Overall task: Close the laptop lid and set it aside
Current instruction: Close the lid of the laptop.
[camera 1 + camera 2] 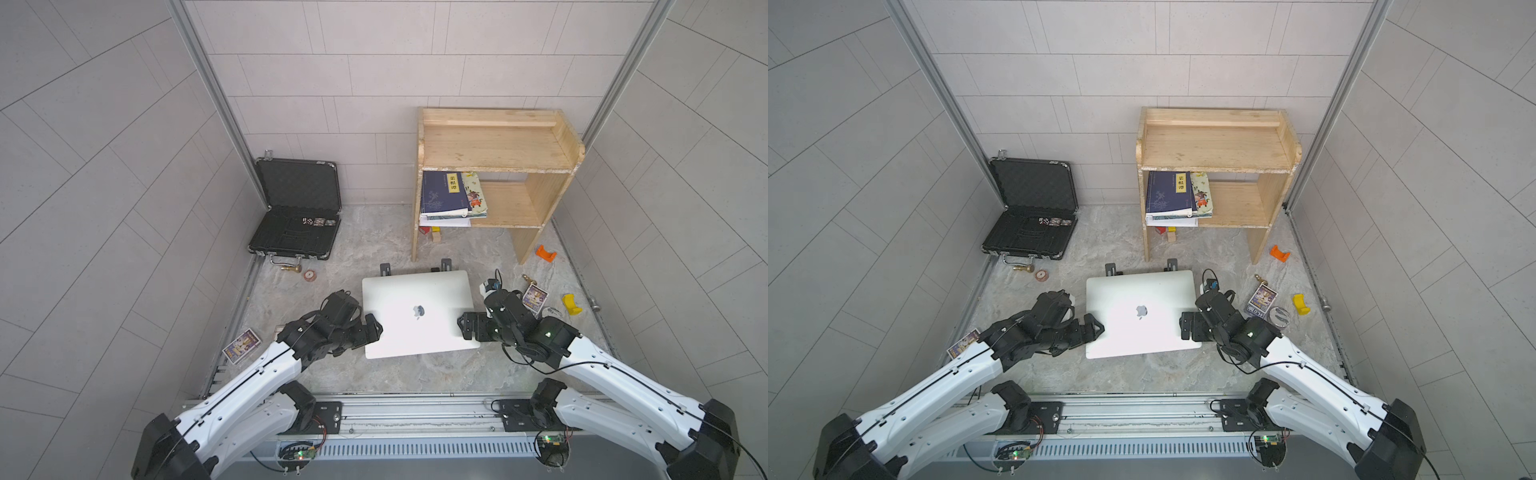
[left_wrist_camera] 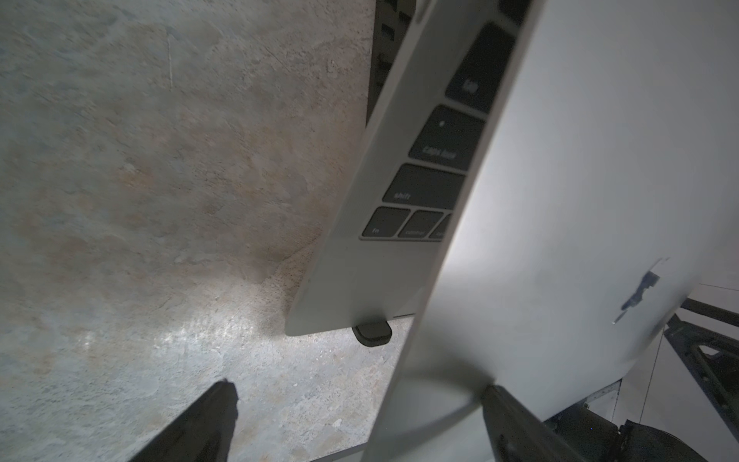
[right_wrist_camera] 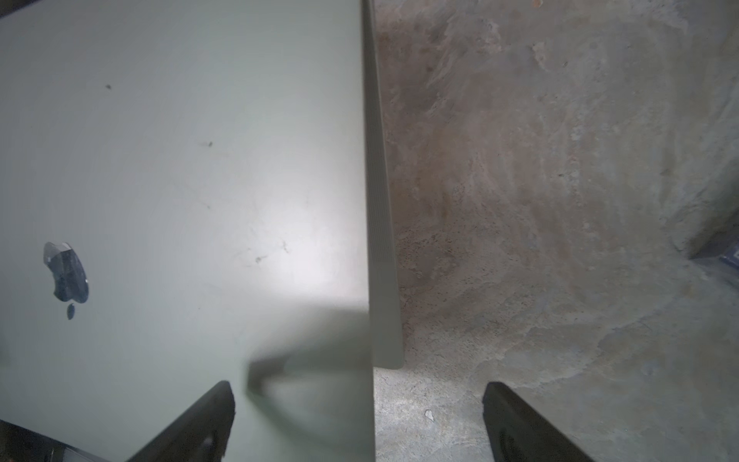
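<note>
Left fingers (image 2: 200,424), right fingers (image 3: 204,424) wide open, empty, straddling ajar thin silver laptop lid (image 1: 415,291); uneven push may skid it off black stand (image 1: 385,269), seating hidden.

Built as two matching arms, left arm (image 1: 257,374) and right arm (image 1: 631,390): long white shells, black joints, bulky black shoulders. Strung with a thin black cable (image 1: 586,364) along each shell, pinned at small clips. Tipped with black tapered fingers (image 3: 192,424). Lit by a green lamp (image 1: 548,333) on the right wrist. Bolted to a rail (image 1: 415,405) through black plates (image 1: 326,411), with small wired boards (image 1: 301,455) below.
</note>
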`<state>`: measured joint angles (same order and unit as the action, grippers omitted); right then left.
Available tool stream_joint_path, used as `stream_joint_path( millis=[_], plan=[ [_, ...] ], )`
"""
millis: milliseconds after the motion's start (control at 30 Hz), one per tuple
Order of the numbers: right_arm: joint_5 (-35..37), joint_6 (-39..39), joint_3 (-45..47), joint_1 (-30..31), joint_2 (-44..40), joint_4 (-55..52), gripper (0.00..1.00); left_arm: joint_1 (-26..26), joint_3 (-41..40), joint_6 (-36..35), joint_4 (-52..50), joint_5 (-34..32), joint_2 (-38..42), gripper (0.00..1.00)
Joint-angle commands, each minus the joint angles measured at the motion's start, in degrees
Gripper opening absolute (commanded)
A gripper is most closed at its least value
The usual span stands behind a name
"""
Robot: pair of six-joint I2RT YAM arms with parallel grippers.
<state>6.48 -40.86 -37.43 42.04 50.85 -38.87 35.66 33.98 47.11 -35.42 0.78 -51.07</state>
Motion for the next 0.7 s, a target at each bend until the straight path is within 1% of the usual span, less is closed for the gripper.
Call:
stream_joint_path(
  millis=[0, 200, 667],
  plan=[
    [1.3, 1.0, 0.6, 0.2, 1.2, 2.6, 1.00, 0.1, -1.5, -0.4, 0.9, -1.6, -1.5, 0.96],
    [1.4, 1.6, 0.4, 0.1, 4.9, 4.7, 1.00, 0.2, -1.9, -0.6, 2.6, -2.3, -3.7, 0.96],
    [2.7, 2.4, 0.2, -0.7, 9.8, 7.5, 1.00, 0.2, -2.0, -0.8, 5.2, -3.5, -8.0, 0.96]
  ],
)
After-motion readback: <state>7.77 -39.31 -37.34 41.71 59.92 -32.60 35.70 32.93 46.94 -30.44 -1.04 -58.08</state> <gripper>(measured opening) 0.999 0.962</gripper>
